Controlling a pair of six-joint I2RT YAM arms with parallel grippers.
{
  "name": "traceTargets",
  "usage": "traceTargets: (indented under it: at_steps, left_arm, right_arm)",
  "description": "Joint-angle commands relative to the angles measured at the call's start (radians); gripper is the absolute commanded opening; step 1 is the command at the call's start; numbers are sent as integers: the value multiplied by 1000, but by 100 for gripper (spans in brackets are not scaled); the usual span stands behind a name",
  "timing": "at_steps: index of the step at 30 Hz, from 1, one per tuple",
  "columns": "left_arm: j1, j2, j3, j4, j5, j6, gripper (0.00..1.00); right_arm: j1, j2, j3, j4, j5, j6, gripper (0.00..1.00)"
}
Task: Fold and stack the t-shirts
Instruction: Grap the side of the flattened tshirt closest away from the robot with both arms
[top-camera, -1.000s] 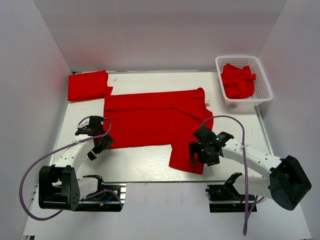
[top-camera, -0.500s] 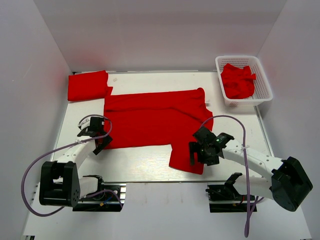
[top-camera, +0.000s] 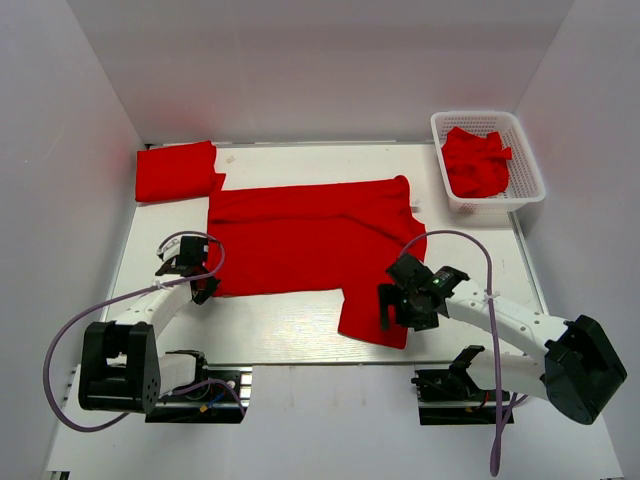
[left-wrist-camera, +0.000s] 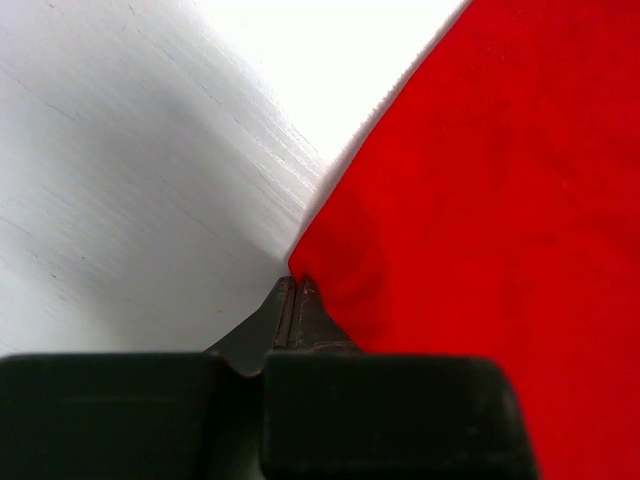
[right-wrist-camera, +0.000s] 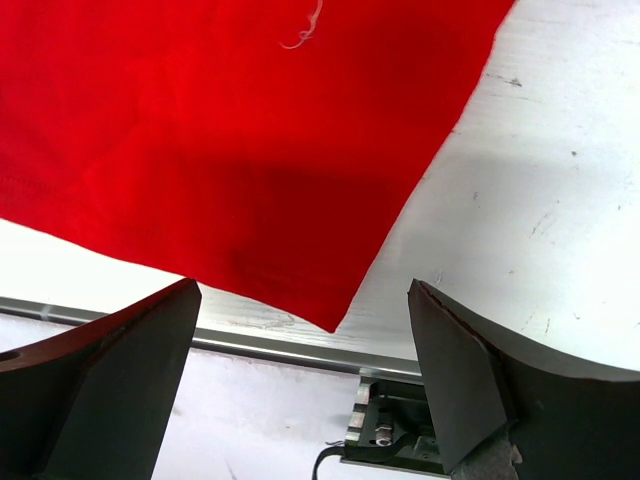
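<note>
A red t-shirt (top-camera: 300, 240) lies spread flat across the table, one flap reaching toward the near edge at the right. My left gripper (top-camera: 205, 290) is shut on its near-left corner; in the left wrist view the closed fingertips (left-wrist-camera: 292, 285) pinch the puckered cloth (left-wrist-camera: 480, 200). My right gripper (top-camera: 400, 305) hangs open over the near-right flap, and the flap's corner (right-wrist-camera: 330, 325) lies between the spread fingers (right-wrist-camera: 302, 290) without touching them. A folded red t-shirt (top-camera: 175, 170) rests at the far left.
A white basket (top-camera: 525, 150) at the far right holds a crumpled red shirt (top-camera: 475, 160). The table's metal front rail (right-wrist-camera: 280, 345) runs just below the flap's corner. White walls enclose the table on three sides.
My left gripper moved forward onto the shirt's near-left corner and went from open to shut on it. The right gripper stayed open and nearly still.
</note>
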Motion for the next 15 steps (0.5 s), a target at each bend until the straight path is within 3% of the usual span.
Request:
traceTargets:
  at_steps: [1,11,15]
  left_arm:
    - [5,-6,-21,13,14,-3,0]
    - [5,-67,-30,34,3,29,0]
    - [5,-78,-30,25,-6,29,0]
  right_arm:
    - [17,-6,4,20,-9,-54,90]
    - [86,59,10,24,11,-48,90]
    - [100,60,-11,37,8,-16,85]
